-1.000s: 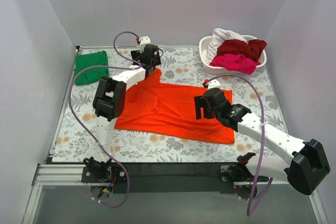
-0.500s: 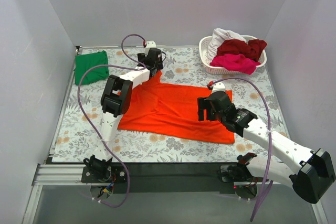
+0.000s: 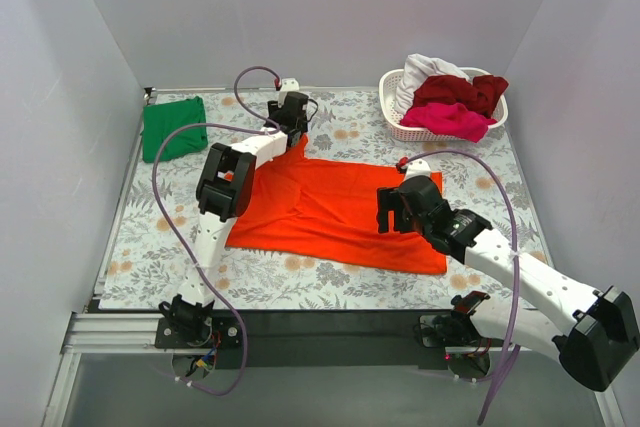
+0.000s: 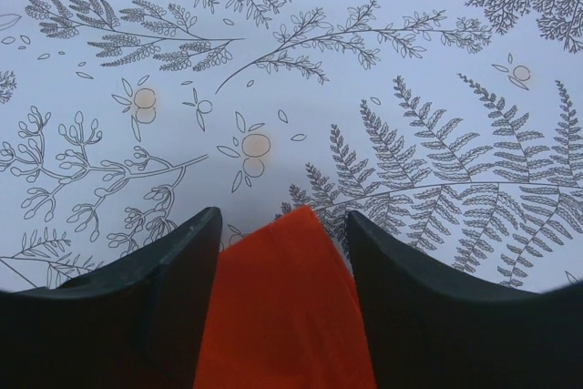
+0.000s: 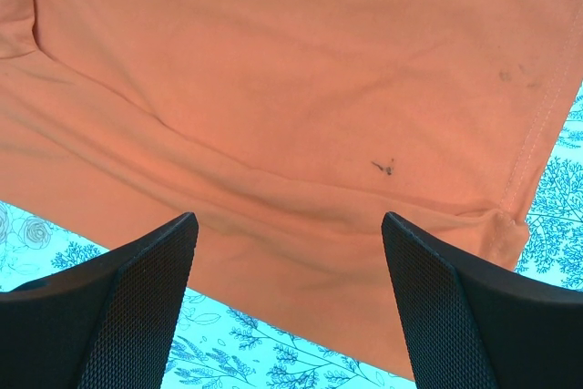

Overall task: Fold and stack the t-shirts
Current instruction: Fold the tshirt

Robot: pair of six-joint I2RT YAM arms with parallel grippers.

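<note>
**Basket holds 3 shirts; 1 lies spread out**

The white plastic lattice basket [image 3: 398, 128], beyond the far right corner of the orange-red t-shirt [image 3: 320, 202], holds 3 crumpled shirts: white [image 3: 425, 69], dark red [image 3: 462, 90] and magenta [image 3: 455, 119].

The left claw [image 4: 282, 220] straddles the orange-red t-shirt's pointed far-left tip. Its dark jaws stand partly apart with cloth filling the gap; I cannot tell whether they pinch it.

The right claw [image 5: 287, 225] gapes wide above the shirt's right part, holding nothing.

The orange-red t-shirt lies flat and softly creased on the floral surface [image 3: 160, 237]. A folded green t-shirt [image 3: 173, 127] sits off its far left.
</note>
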